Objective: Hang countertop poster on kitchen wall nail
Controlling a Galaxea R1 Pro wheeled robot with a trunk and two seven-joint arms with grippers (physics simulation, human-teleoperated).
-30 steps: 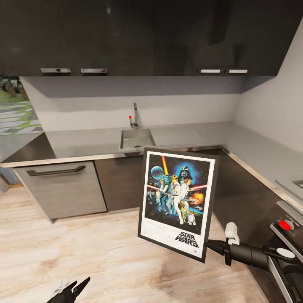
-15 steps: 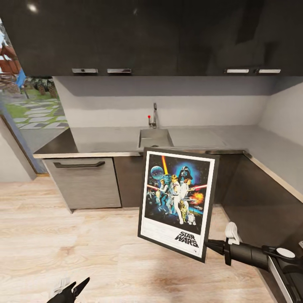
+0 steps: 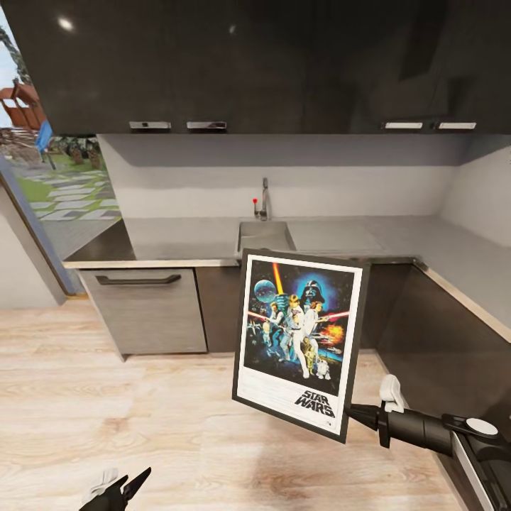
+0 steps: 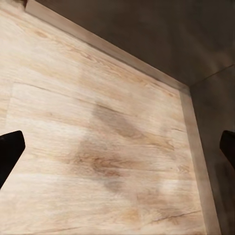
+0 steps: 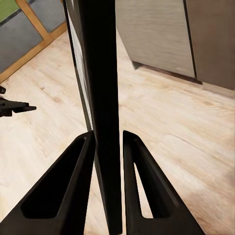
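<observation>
In the head view, going from the left: the left gripper (image 3: 124, 490) sits low at about 7 o'clock, over the wooden floor (image 3: 106, 397). In the left wrist view its two dark fingertips (image 4: 10, 149) stand wide apart at the edges with nothing but floorboards between them, so it is released and empty.

At 9 o'clock an open doorway (image 3: 42, 191) shows a garden. Across the middle runs the kitchen countertop (image 3: 184, 238), with the sink (image 3: 264, 235) and tap at about 12 o'clock under the dark upper cabinets (image 3: 248, 64).

The poster (image 3: 299, 341) is off the countertop, held in the air just right of centre, face to the camera, its long axis nearly upright with the top leaning slightly to 1 o'clock. The right gripper (image 3: 358, 415) clamps its lower right corner, at about 4 o'clock from the poster's middle. In the right wrist view the fingers (image 5: 66, 186) press the thin black frame (image 5: 105, 98) edge-on from both sides, so it is grasping the poster.

The right arm alone carries it, so hanging will likely fall to that arm. No nail can be made out on the pale wall (image 3: 341, 188) at this size.
</observation>
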